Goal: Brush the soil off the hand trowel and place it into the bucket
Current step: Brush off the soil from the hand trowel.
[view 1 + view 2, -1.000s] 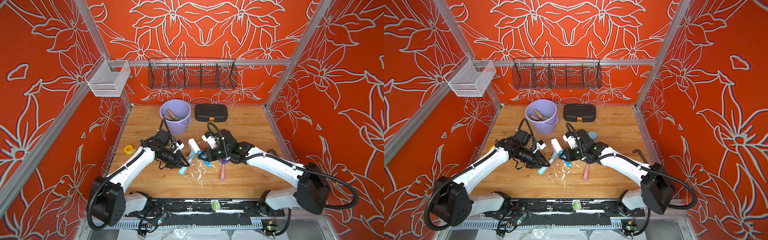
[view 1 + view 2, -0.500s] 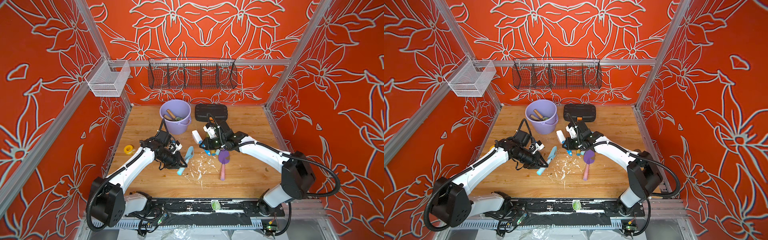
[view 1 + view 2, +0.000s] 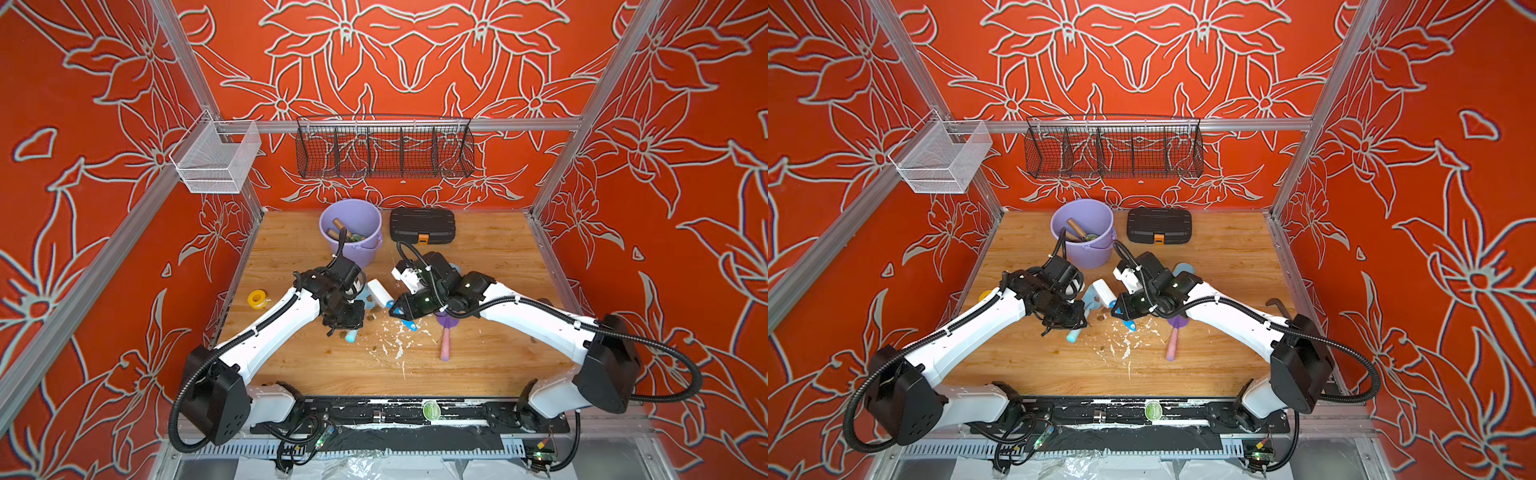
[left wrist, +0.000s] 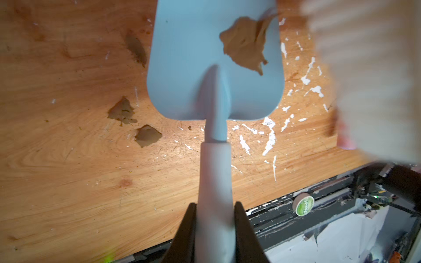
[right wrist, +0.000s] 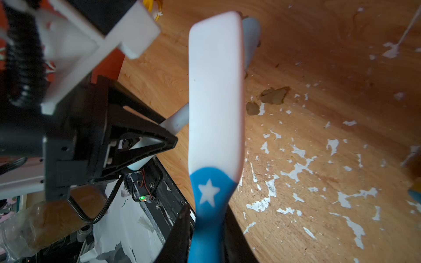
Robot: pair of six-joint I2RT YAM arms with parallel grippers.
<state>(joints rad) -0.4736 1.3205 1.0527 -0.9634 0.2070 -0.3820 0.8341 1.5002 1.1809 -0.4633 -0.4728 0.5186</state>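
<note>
A: So, nearest us, what is the left gripper (image 4: 214, 206) doing?
B: It pinches the pale-blue hand trowel (image 4: 205, 68) by its handle, blade face up over the table (image 4: 57, 193), likely so the soil (image 4: 243, 43) is open to sweeping.
A: And the right gripper (image 5: 207, 213)?
B: Clamped on the star-marked brush (image 5: 215, 91), its head just beside the blade. One clump clings there, so the bucket (image 3: 368, 251), farther back, must wait

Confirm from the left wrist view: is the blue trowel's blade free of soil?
No, a brown patch of soil sits on the blade of the trowel.
</note>
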